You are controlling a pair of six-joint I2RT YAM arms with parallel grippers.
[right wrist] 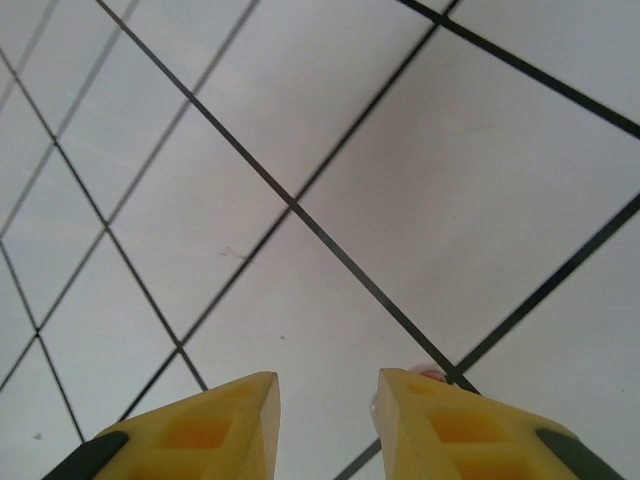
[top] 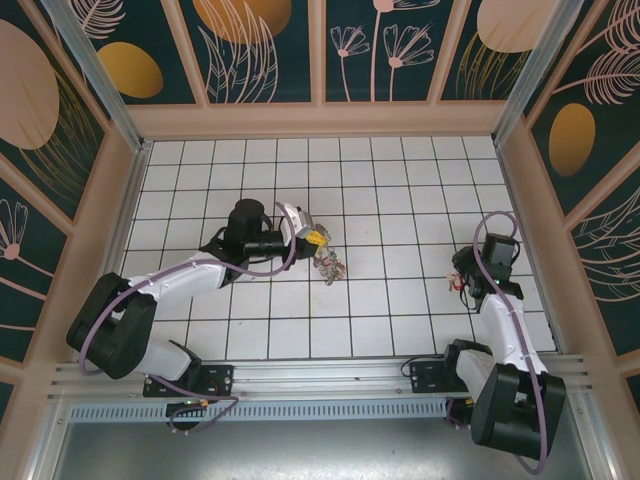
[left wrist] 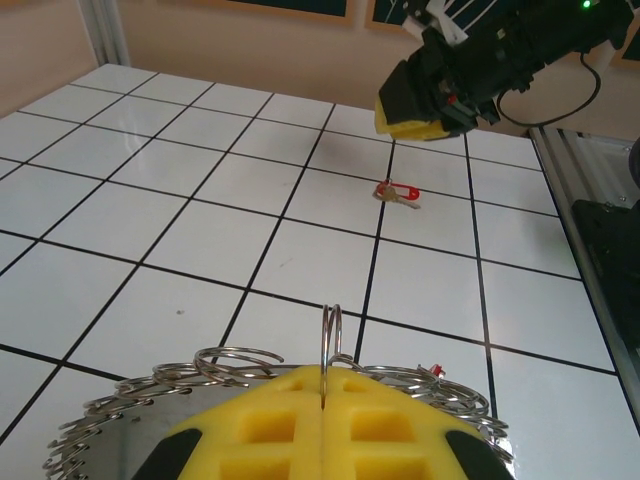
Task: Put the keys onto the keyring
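Observation:
My left gripper (left wrist: 325, 385) is shut on one upright wire loop (left wrist: 332, 330) at the rim of the keyring (left wrist: 110, 435), a flat grey ring edged with several wire loops. In the top view the left gripper (top: 314, 240) holds the keyring (top: 329, 266) near the floor's middle. One of the keys (left wrist: 397, 193), silvery with a red tag, lies flat on a tile. My right gripper (left wrist: 412, 122) hovers open just above that key. In the right wrist view the right gripper (right wrist: 325, 395) has nothing between its fingers, and the key's red tag (right wrist: 430, 374) peeks out past the right fingertip.
The white tiled floor (top: 380, 180) is boxed in by patterned walls with wooden frames. An aluminium rail (top: 330, 375) runs along the near edge by the arm bases. The right arm (top: 500, 310) stands at the right side, about two tiles from the wall.

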